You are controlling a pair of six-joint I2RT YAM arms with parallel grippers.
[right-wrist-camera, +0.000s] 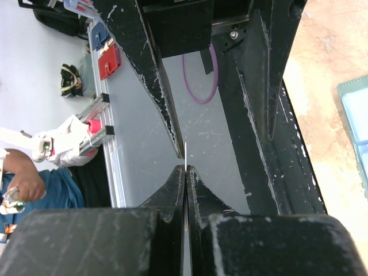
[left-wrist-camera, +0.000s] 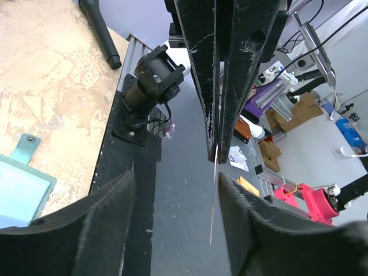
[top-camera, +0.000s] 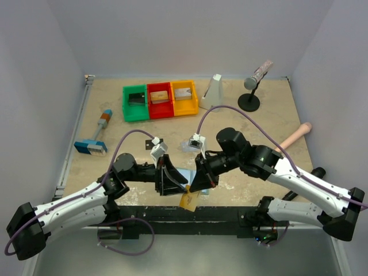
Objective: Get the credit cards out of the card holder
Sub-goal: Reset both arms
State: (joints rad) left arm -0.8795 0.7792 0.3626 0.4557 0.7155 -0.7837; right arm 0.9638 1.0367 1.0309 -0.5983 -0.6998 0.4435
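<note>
My right gripper (top-camera: 198, 183) is shut on a thin orange-gold credit card (top-camera: 188, 200) and holds it over the table's near edge. In the left wrist view the card (left-wrist-camera: 214, 195) shows edge-on, hanging from the right fingers (left-wrist-camera: 230, 86). My left gripper (left-wrist-camera: 175, 178) stands open around the card, which runs close along one pad (left-wrist-camera: 247, 218) with a wide gap to the other. In the right wrist view the card's edge (right-wrist-camera: 185, 152) pokes out of the shut right gripper (right-wrist-camera: 185, 168). The blue card holder (top-camera: 185, 174) lies open on the table beneath both grippers.
Green (top-camera: 135, 103), red (top-camera: 159, 99) and yellow (top-camera: 184, 98) bins stand at the back, each with a small flat item inside. A blue-headed brush (top-camera: 95, 138) lies at the left. A microphone on a stand (top-camera: 253, 86) and a white wedge (top-camera: 214, 92) stand at the back right.
</note>
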